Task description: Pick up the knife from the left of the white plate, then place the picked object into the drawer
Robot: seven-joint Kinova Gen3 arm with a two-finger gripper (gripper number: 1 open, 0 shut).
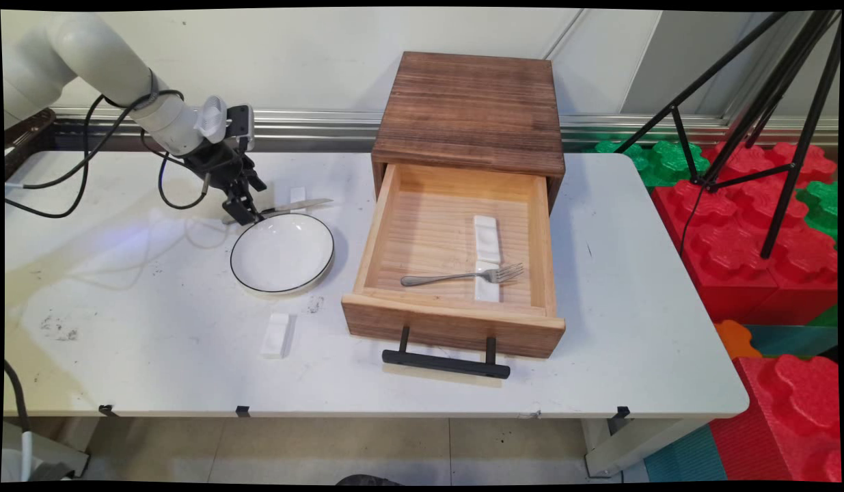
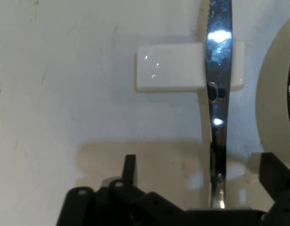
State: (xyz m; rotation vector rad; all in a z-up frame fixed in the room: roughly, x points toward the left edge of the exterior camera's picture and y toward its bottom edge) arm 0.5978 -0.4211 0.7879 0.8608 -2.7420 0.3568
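My gripper (image 1: 242, 213) (image 2: 203, 165) is down at the table just behind the left rim of a white plate (image 1: 282, 253) with a dark edge. It is open, and the handle of a steel table knife (image 1: 295, 206) (image 2: 218, 117) lies between its fingers (image 2: 129, 169) without either one touching it. The knife's blade rests across a small white cutlery rest (image 1: 297, 195) (image 2: 170, 74). The plate's rim (image 2: 281, 94) shows at the right edge of the hand view.
A wooden box (image 1: 471, 109) stands at the back middle with its drawer (image 1: 456, 321) pulled out. Inside, a fork (image 1: 463, 276) lies across a white rest (image 1: 487, 256). Another white rest (image 1: 278, 335) lies in front of the plate. Black tripod legs (image 1: 770, 102) and red foam blocks (image 1: 756, 253) stand at right.
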